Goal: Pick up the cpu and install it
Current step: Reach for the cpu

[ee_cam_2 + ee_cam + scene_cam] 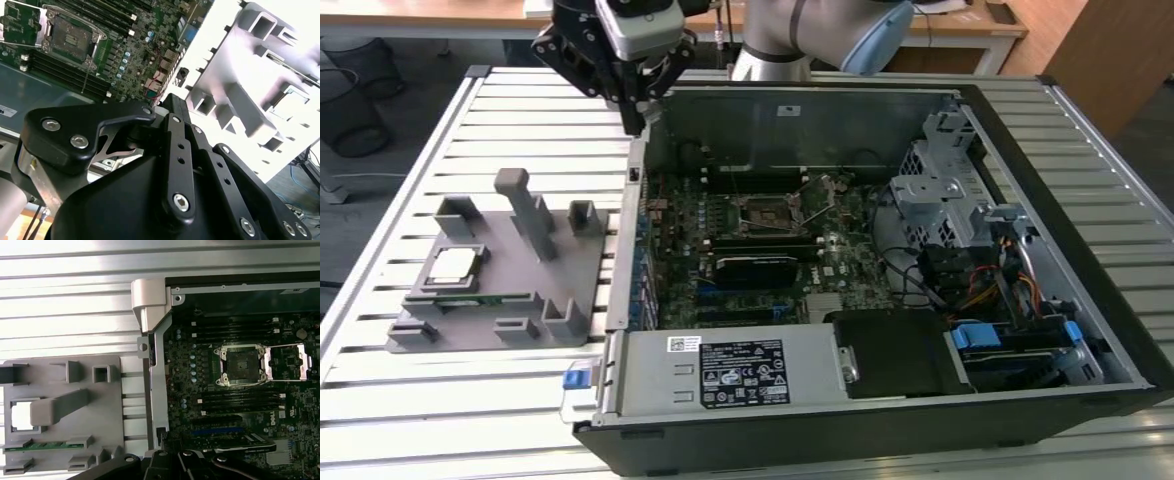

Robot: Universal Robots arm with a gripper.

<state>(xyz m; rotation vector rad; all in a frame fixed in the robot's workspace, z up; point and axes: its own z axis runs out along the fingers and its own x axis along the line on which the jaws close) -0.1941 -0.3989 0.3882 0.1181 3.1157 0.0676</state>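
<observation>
The cpu [451, 265] is a small silver square lying flat in a recess of the grey holder block [520, 290] on the slatted table, at the exterior view's left. In the first wrist view the cpu [22, 416] shows as a bright square in the same block [60, 405]. My gripper [636, 118] hangs well above and behind the block, over the far left corner of the open computer case [854, 400]. It is shut, its fingers meeting in a point with nothing in them. The motherboard's socket [771, 210] [241, 365] [70, 37] stands open and empty, its metal frame flipped up.
A green memory stick [470, 300] [45, 445] stands on edge in the holder, next to the cpu. Upright posts [527, 205] rise from the block. The case's walls, drive cage [941, 170], cables and power supply [734, 370] surround the board.
</observation>
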